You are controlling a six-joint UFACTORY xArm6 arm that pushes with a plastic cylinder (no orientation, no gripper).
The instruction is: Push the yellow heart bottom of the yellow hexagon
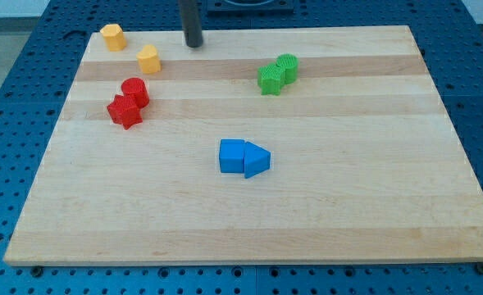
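Observation:
The yellow hexagon point(112, 37) lies near the board's top left corner. The yellow heart point(148, 59) lies just to its lower right, a small gap apart. My tip point(193, 45) rests on the board near the top edge, to the right of the yellow heart and a little higher, not touching either block.
Two red blocks, a round one point(134, 90) and a star point(125, 111), touch each other below the heart. Two green blocks point(277, 74) sit together at the upper right. A blue square point(232, 156) and blue triangle point(257, 161) touch at the centre. The wooden board point(348, 205) lies on a blue pegboard.

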